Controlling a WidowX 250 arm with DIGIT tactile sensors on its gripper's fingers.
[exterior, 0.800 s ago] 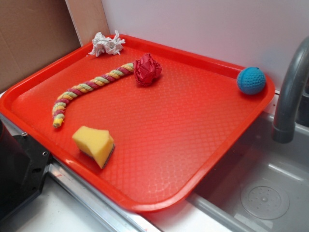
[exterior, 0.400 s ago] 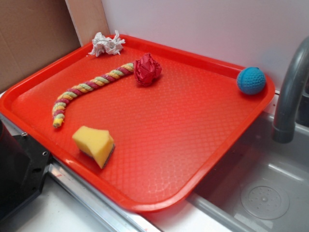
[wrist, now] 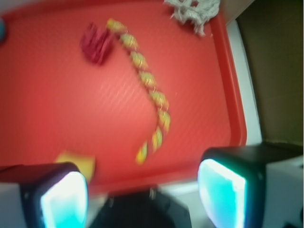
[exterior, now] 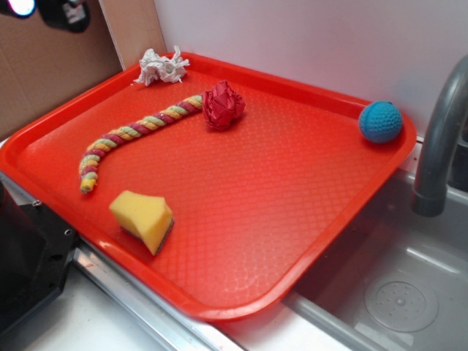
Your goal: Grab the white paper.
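Gripper (wrist: 142,190): hanging high over the tray's left side, fingers (wrist: 223,192) spread wide, pinching nothing.
Rope (exterior: 131,134): lying curved along the tray's left side.
Sponge (exterior: 142,219): sitting near the front edge.
White paper (exterior: 161,66): resting in the tray's (exterior: 292,241) far-left corner, untouched.
Red paper (exterior: 223,106): touching the rope's far end.
Blue ball (exterior: 380,121): sitting at the far-right corner.

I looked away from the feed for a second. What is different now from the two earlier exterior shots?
Part of the robot, dark with a lit spot, has come into view at the exterior view's top left corner; the earlier shots lacked it. The pincer is open, holding nothing. The white paper, red paper ball, rope, sponge and blue ball lie unmoved on the tray.
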